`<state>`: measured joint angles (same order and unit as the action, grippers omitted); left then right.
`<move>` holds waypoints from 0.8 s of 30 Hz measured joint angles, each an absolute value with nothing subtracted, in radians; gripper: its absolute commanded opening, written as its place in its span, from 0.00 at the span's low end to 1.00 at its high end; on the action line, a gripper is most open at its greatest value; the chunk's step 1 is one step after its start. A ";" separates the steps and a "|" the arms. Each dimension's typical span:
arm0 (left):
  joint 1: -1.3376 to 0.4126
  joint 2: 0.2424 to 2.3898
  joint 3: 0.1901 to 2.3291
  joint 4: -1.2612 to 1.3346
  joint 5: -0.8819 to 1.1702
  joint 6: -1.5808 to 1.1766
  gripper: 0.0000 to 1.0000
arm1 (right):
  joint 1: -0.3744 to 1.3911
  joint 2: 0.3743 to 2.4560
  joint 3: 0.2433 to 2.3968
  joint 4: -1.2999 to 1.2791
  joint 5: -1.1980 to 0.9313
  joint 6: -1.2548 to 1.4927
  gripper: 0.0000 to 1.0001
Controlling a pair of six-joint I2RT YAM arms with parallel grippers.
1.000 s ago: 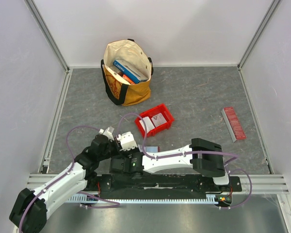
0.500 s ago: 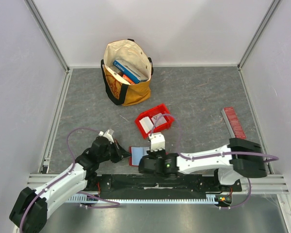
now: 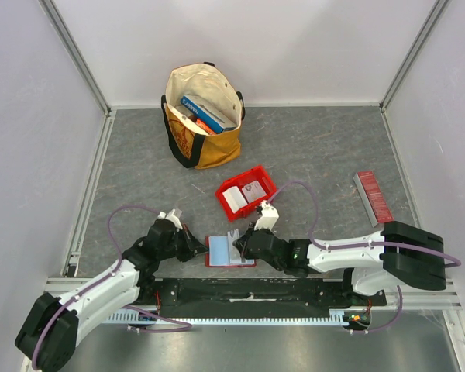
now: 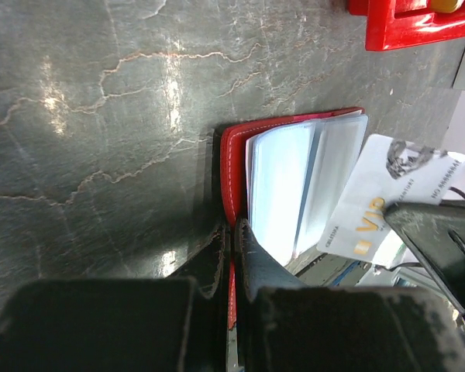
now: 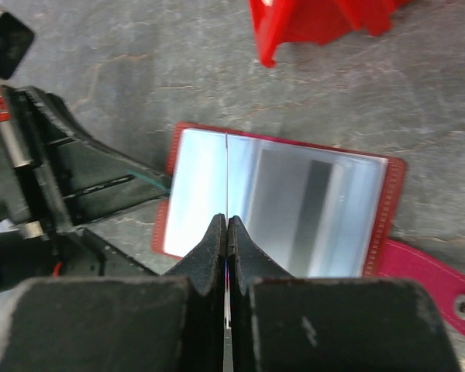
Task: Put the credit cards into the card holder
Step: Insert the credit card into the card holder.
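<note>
The card holder, a dark red wallet, lies open near the table's front edge with its pale slots up. My left gripper is shut on its left cover; in the left wrist view the red edge runs between my jaws. My right gripper is shut on a credit card and holds it on edge over the open slots. That card shows edge-on in the right wrist view above the wallet, and as a white VIP card in the left wrist view. More cards lie in the red bin.
The bright red plastic bin stands just behind the wallet. A cream and yellow tote bag with blue books stands at the back left. A narrow ridged red strip lies at the right. The wallet's snap tab sticks out to the right.
My right gripper has turned and shifted a little to the right over the wallet with a card. The open wallet now shows. The left arm has barely moved.
</note>
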<state>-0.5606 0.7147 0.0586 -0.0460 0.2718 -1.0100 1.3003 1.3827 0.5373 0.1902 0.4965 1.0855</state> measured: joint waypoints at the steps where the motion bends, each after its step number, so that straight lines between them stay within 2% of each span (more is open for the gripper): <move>1: -0.561 0.717 0.059 -0.045 0.272 -1.010 0.02 | 1.300 1.383 0.537 0.208 0.487 1.085 0.00; 24: -0.561 0.740 0.059 -0.023 0.272 -1.018 0.02 | 1.288 1.433 0.467 0.305 0.442 1.215 0.00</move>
<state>-0.5606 0.7399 0.0586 -0.0227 0.2718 -1.0180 1.2884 1.4330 0.4675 0.3046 0.4423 1.2148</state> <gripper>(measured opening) 0.026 0.008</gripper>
